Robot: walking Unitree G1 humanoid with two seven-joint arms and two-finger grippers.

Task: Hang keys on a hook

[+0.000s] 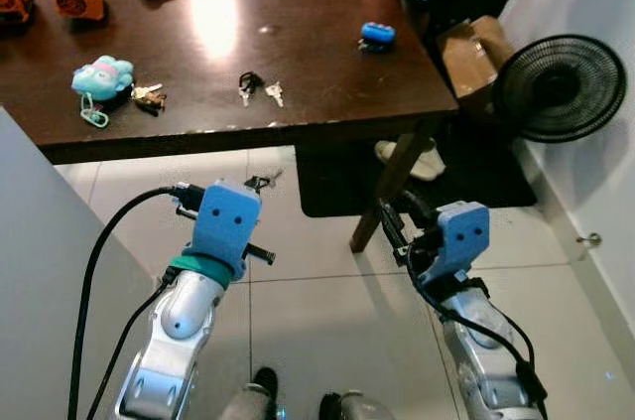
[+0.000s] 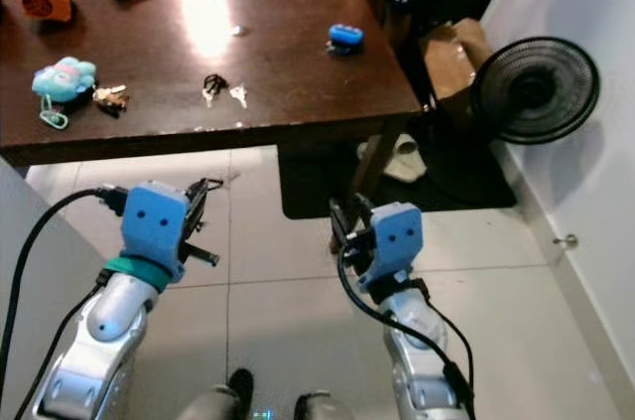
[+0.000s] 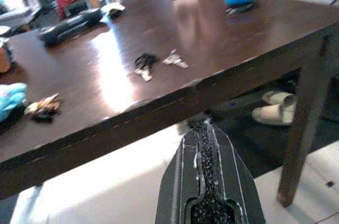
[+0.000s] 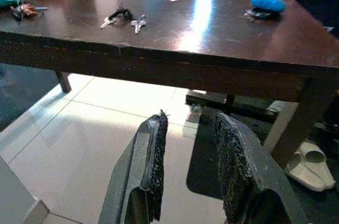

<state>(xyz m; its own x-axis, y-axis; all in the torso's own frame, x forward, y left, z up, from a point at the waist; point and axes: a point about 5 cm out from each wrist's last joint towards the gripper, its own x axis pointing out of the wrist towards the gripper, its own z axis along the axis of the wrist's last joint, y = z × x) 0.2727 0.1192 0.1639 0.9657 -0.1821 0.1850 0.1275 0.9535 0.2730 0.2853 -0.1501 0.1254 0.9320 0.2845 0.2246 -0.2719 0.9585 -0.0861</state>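
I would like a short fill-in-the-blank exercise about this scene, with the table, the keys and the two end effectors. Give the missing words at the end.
1. The bunch of keys lies on the dark ____ table.
2. The blue keychain sits near the table's ____ edge, as the robot sees it.
3. The fingers of the left end effector are ____, while the right end effector is open.
4. A black ____ stands on the floor by the wall, at the robot's right.

Missing words: wooden; right; shut; fan

Dark wooden table (image 1: 298, 3), black fan (image 1: 559, 88), slippers (image 1: 412, 160), cardboard box (image 1: 474, 58)
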